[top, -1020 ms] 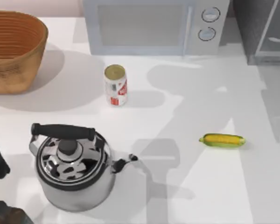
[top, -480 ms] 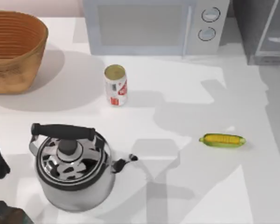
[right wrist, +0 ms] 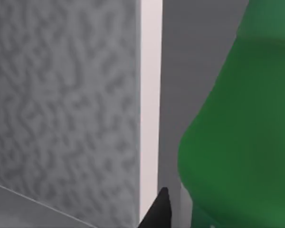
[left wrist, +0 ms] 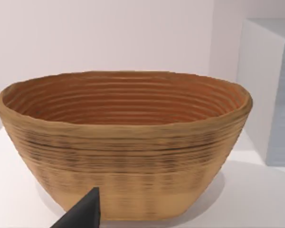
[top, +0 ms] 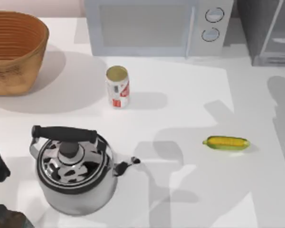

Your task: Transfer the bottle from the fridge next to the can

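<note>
White table (top: 190, 95) carries can (top: 118, 86), kettle (top: 73, 171), corn (top: 226, 142).

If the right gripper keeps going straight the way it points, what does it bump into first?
Most likely the green bottle, which looms very close ahead in the right wrist view, beside the fridge and its pale door frame. How much gap is left is hard to judge.

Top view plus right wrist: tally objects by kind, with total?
Appliances: 2, the microwave and the fridge
Bottles: 2, the green bottle and a dark brown bottle
Cans: 1, the can
Kettles: 1, the kettle
Baskets: 1, the basket
Corn cobs: 1, the corn
Total: 8
</note>
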### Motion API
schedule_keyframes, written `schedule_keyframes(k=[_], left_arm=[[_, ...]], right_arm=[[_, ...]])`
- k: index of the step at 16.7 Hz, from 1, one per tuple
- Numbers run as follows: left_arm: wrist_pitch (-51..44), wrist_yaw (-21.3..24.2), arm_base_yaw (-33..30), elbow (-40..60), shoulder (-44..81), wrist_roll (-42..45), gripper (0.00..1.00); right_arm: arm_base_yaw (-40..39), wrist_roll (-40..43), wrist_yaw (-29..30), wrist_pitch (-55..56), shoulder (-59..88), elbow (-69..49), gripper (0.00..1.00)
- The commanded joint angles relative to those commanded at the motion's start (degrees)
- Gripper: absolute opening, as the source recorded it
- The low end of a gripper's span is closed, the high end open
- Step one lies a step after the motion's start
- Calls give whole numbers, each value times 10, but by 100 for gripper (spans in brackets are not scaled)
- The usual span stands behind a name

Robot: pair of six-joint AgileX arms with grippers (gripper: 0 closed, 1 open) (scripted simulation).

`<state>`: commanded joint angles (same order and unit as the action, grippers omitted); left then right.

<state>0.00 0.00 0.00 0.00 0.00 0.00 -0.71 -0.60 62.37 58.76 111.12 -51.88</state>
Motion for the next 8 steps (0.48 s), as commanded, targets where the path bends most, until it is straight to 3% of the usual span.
schedule_keyframes(k=[4, 8], left_arm=[[0, 0, 0, 0, 0, 0, 100], [0, 0, 0, 0, 0, 0, 100]], right_arm=[[-5, -1, -6, 3, 8, -4, 0], [-93, -4, -57, 38, 52, -14, 0]])
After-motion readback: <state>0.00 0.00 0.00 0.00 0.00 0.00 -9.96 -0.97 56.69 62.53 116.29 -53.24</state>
